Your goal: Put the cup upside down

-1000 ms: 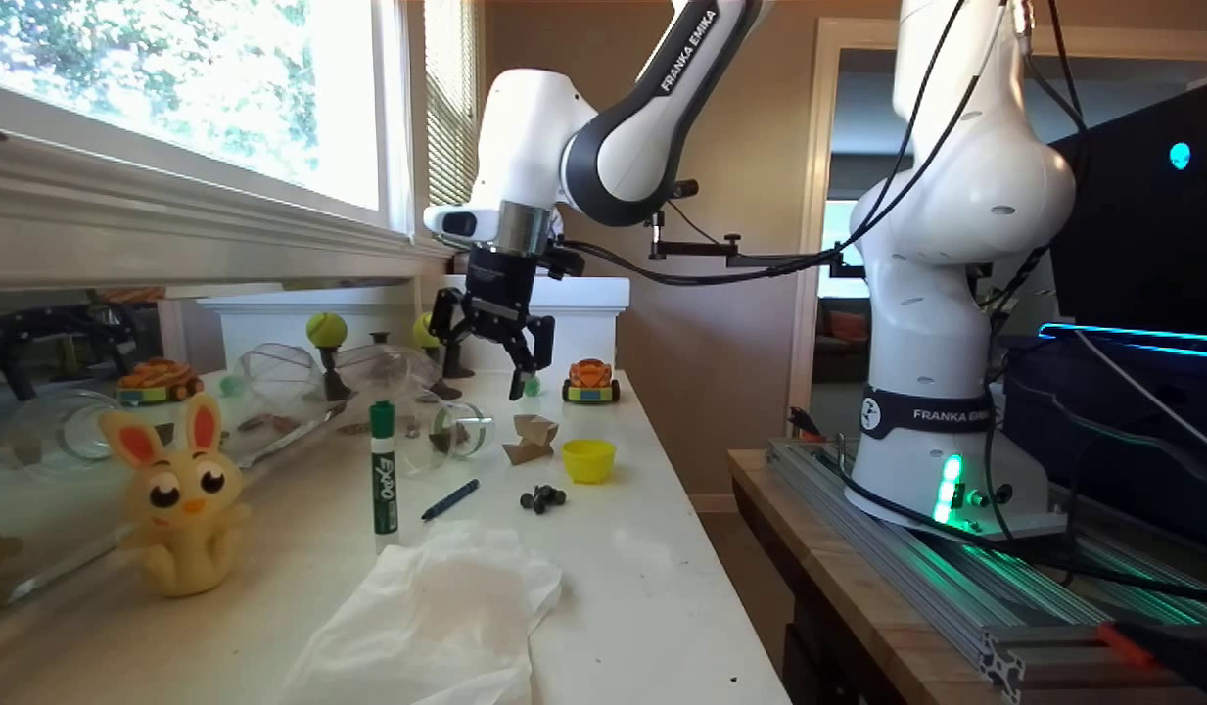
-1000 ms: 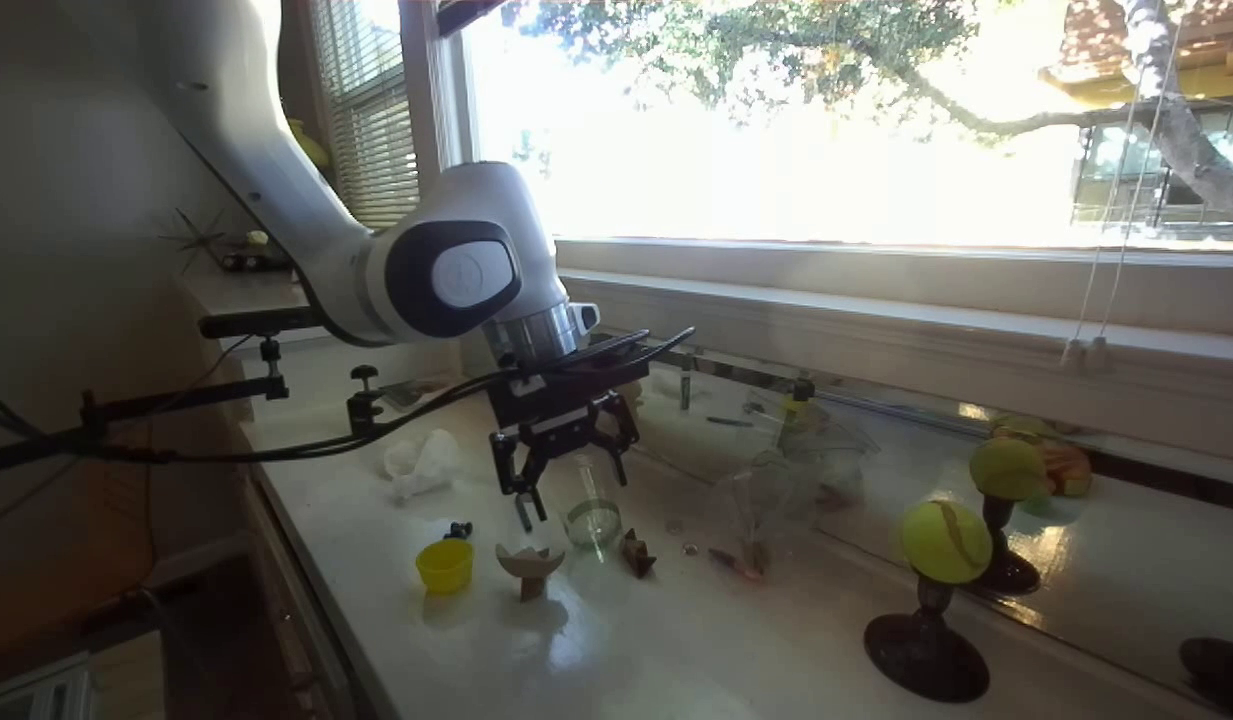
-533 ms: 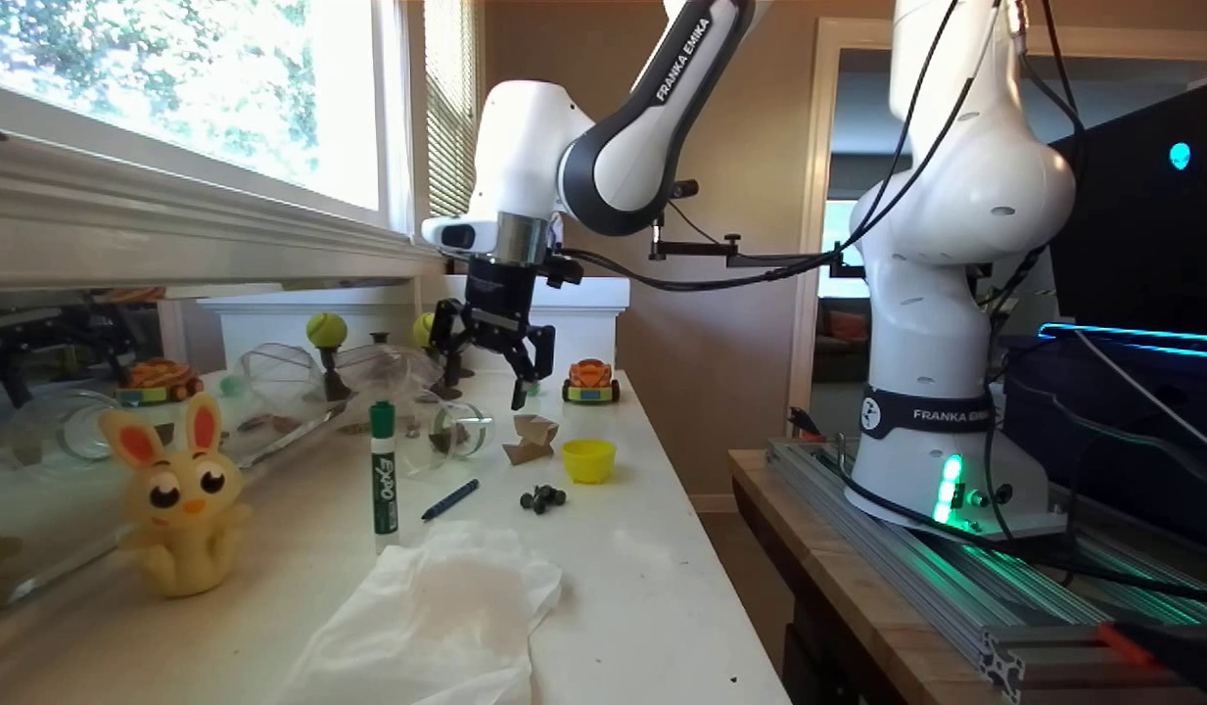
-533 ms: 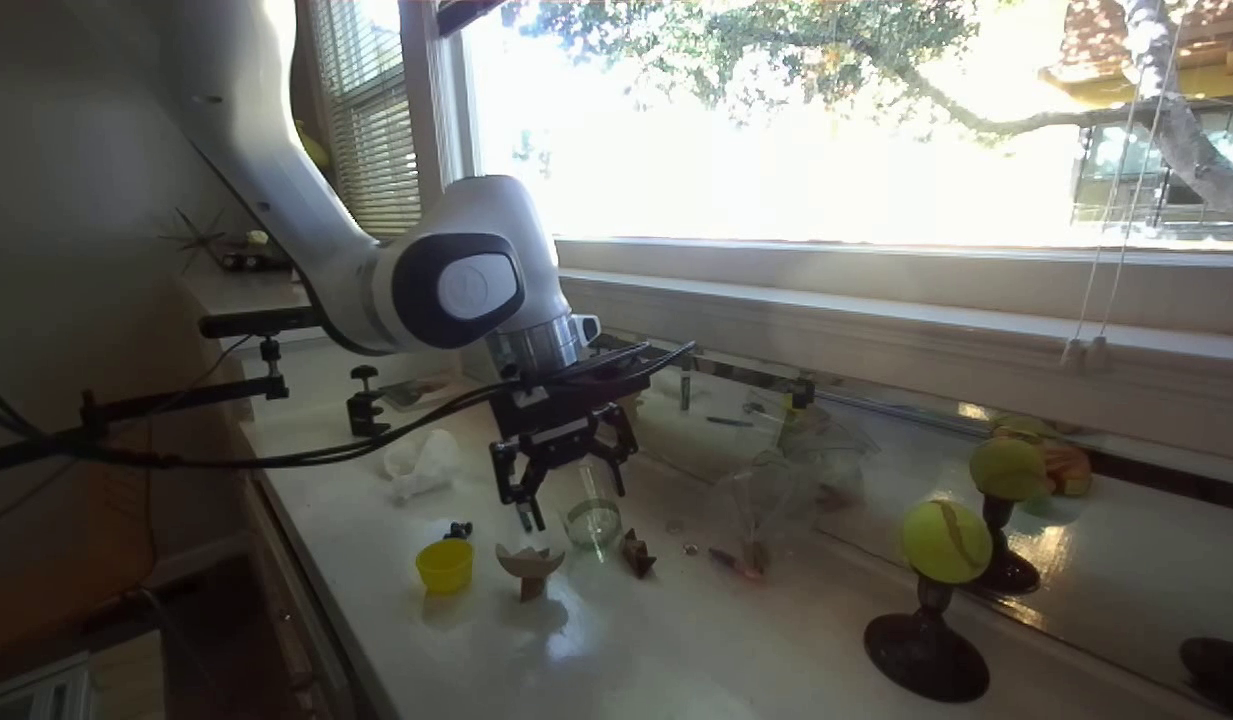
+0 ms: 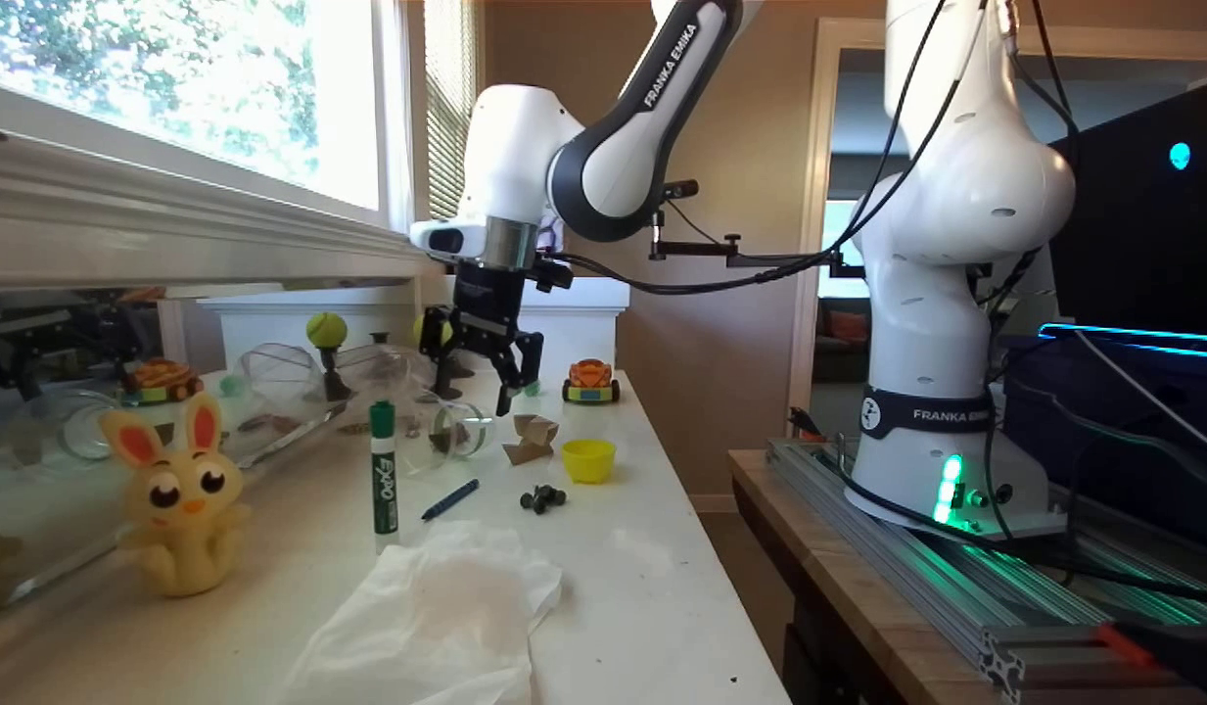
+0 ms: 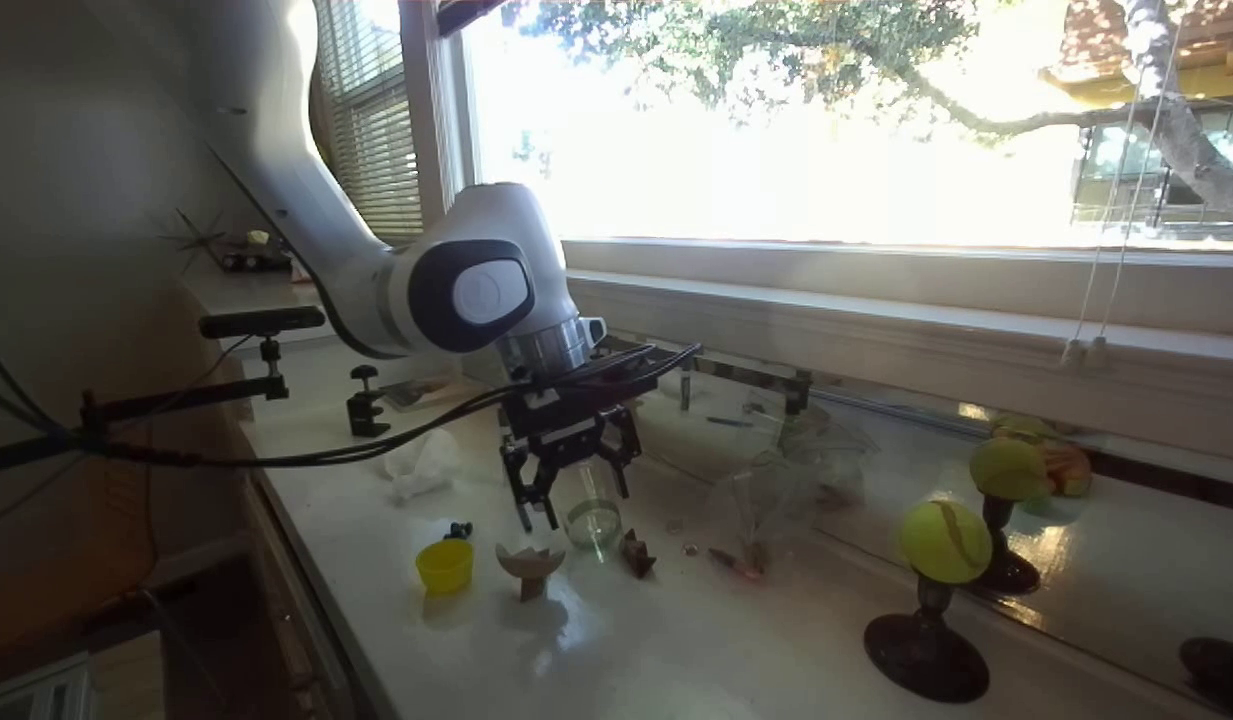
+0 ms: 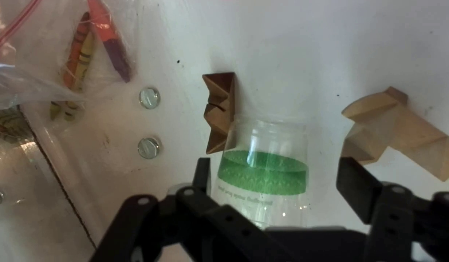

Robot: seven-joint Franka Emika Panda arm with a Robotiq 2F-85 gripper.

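While the gripper (image 7: pixel 277 174) hangs over the clear cup (image 7: pixel 263 173) in the wrist view, its jaws are spread and grasp nothing. The fingers (image 7: pixel 355 189) flank the green band, apparently apart from the wall, the wider gap being toward the view's right edge. A folded brown strip (image 7: pixel 221 111) sits at the narrower end; whether it touches I cannot tell. The cup looks like thin plastic: light, slick, quick to roll and easy to dent. I would centre it in the gap, then squeeze softly across the band or a little toward the narrower end, which I take for the base, where the wall should be stiffer. A hard pinch nearer the mouth would probably buckle it.

In an exterior view, the cup seems to lie on its side on the counter (image 5: pixel 652 578), beyond the blue pen (image 5: pixel 450 499), so the turning over has yet to be done.

In an exterior view, the small yellow bowl (image 6: pixel 444 567) stands upright near the cup, with a brown paper piece (image 6: pixel 529 566) between them. The task could mean the bowl, but the gripper's placement suggests the cup. How high the tips are above it is hard to judge from here.
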